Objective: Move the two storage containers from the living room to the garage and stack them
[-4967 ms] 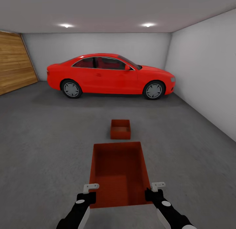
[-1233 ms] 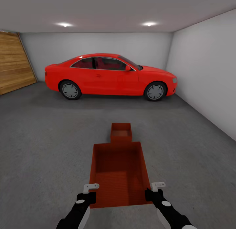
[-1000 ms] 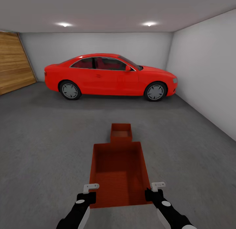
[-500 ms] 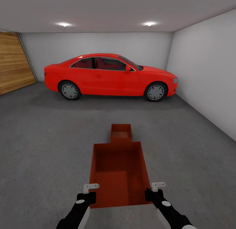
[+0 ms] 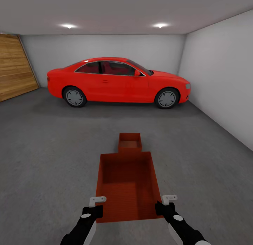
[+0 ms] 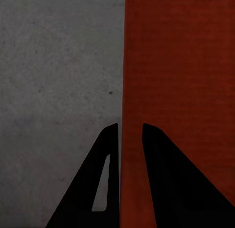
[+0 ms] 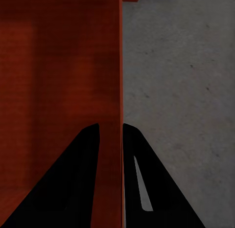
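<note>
I hold one rust-red storage container (image 5: pixel 126 185) level in front of me above the garage floor (image 5: pixel 52 160). My left gripper (image 5: pixel 95 206) is shut on its left wall (image 6: pixel 131 91), one finger on each side. My right gripper (image 5: pixel 164 204) is shut on its right wall (image 7: pixel 115 66) the same way. The other storage container (image 5: pixel 129 141) sits on the dark grey floor just beyond the held one, its near end hidden by the held one's far rim.
A red coupe car (image 5: pixel 117 81) is parked across the back of the garage. A white wall (image 5: pixel 225 83) runs along the right and a wooden door (image 5: pixel 14 71) stands at the left. Bare concrete lies on both sides of the containers.
The view has moved forward since five seconds ago: the floor container now sits closer, partly behind the held one's far rim. Over the last second almost nothing has shifted.
</note>
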`<state>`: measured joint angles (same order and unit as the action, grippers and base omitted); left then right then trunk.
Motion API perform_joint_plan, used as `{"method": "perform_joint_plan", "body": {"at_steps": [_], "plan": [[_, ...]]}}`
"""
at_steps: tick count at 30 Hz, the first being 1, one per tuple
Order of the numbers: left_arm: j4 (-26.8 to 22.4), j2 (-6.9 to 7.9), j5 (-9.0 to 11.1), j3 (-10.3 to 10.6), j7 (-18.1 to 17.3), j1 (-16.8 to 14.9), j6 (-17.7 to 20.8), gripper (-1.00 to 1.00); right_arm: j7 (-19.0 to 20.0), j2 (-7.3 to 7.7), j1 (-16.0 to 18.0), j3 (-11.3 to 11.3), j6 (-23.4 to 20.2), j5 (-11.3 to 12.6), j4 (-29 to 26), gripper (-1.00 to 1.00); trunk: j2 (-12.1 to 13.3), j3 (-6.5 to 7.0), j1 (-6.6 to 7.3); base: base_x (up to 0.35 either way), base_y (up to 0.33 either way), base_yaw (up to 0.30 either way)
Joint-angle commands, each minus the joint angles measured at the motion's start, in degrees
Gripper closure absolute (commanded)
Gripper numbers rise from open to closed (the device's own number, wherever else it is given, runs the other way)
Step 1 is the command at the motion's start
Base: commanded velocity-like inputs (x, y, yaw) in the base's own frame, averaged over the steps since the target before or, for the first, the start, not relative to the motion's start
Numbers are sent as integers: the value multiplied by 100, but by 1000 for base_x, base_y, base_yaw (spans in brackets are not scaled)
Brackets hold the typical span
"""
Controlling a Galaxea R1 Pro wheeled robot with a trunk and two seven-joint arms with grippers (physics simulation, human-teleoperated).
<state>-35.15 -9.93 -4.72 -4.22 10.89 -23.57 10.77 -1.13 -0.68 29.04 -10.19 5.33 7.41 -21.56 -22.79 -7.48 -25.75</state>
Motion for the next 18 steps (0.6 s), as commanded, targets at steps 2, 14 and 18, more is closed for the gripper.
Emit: {"method": "perform_joint_plan", "body": {"at_steps": [2,14,18], "plan": [[-35,-7,-81,-52,10,-7,39,100,17,24,4,-106,21,85,11,100,-13,-12,-3,10,-2,0],[-35,-7,-81,-52,10,-7,39,100,17,23,5,-106,21,85,11,100,-13,-12,-3,1,-21,0],[-35,-7,-81,-52,10,-7,39,100,17,24,5,-106,21,85,11,100,-13,-12,-3,0,-41,0]]}}
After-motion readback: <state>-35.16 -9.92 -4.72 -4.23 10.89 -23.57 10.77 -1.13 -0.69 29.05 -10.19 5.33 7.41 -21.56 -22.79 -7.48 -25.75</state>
